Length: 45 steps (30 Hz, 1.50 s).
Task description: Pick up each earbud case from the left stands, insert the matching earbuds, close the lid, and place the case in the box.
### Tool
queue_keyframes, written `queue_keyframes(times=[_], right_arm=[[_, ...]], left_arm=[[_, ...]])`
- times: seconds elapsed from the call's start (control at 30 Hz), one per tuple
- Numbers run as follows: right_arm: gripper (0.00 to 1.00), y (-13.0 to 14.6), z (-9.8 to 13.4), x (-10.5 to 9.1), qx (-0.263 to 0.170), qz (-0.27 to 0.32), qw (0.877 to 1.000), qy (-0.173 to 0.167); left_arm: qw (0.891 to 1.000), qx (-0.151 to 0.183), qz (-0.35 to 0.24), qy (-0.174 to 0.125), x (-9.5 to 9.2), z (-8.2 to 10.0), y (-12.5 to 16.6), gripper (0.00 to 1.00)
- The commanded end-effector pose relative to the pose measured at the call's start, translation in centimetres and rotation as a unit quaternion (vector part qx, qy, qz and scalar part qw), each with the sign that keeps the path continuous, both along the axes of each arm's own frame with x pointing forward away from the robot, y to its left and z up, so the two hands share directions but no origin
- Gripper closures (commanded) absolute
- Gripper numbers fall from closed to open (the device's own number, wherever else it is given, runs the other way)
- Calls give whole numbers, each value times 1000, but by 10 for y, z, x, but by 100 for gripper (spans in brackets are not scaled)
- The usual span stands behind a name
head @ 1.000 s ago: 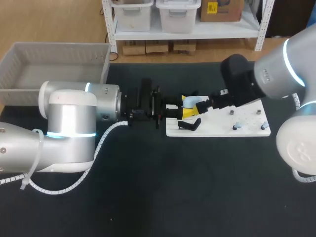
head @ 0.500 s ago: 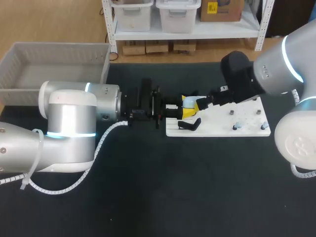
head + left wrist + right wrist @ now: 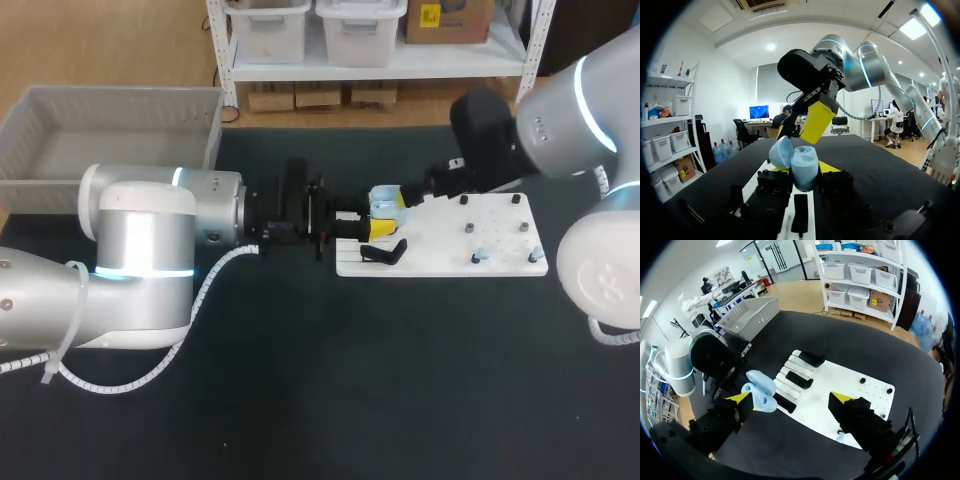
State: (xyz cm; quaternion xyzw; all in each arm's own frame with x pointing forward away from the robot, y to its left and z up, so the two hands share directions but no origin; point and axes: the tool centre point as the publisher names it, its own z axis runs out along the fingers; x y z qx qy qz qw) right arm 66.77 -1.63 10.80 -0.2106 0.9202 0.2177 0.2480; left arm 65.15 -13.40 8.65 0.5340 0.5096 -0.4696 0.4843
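Observation:
A light-blue earbud case (image 3: pixel 383 196) with its lid swung open is held over the left end of the white board (image 3: pixel 500 225). My left gripper (image 3: pixel 376 222) is shut on it. In the left wrist view the case (image 3: pixel 802 167) sits upright between my left gripper's (image 3: pixel 805 175) yellow tips, lid (image 3: pixel 780 152) tipped to one side. My right gripper (image 3: pixel 404 201) stands wide open right beside the case, one yellow finger (image 3: pixel 816 122) just behind it. In the right wrist view the case (image 3: pixel 759 389) lies against one finger of the open gripper (image 3: pixel 790 398).
Black stands (image 3: pixel 800 380) line the board's left end, one (image 3: pixel 383 254) just below the held case. Small earbuds (image 3: pixel 480 256) sit on pegs at the board's right. A grey box (image 3: pixel 100 130) stands at the back left.
My right gripper has shifted a little toward the back of the table, staying open beside the case. The left arm has kept still, but the case's lid has swung open.

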Motion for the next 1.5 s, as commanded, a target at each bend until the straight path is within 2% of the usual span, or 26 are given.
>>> queue_keyframes(times=[0.03, 0.2, 0.37, 0.53, 0.63, 0.87, 1.07, 1.3, 1.5], right_arm=[[0, 2, 5, 2, -3, -4, 1000, -5], [0, -2, 13, -2, 0, -4, 1000, -15], [0, -17, 29, -8, -5, -8, 999, -34], [0, -38, 42, -12, -60, -14, 997, -56], [0, -52, 43, -15, -97, -21, 994, -53], [0, -79, 28, -22, -149, -35, 988, -12], [0, -99, 11, -26, -176, -53, 983, 19], [0, -121, -12, -41, -211, -69, 974, 55], [0, -138, -25, -51, -216, -82, 970, 69]], left_arm=[[1000, -1, 2, -1, -1, -1, 0, 100], [1000, -1, 2, -1, -1, -1, 0, 100], [1000, -1, 2, -1, -1, -1, 0, 100], [1000, -1, 2, -1, -1, -1, 0, 100], [1000, -1, 2, -1, -1, -1, 0, 100], [1000, -1, 2, -1, -1, -1, 0, 100], [1000, -1, 2, -1, -1, -1, 0, 100], [1000, -1, 2, -1, -1, -1, 0, 100], [1000, -1, 2, -1, -1, -1, 0, 100]])
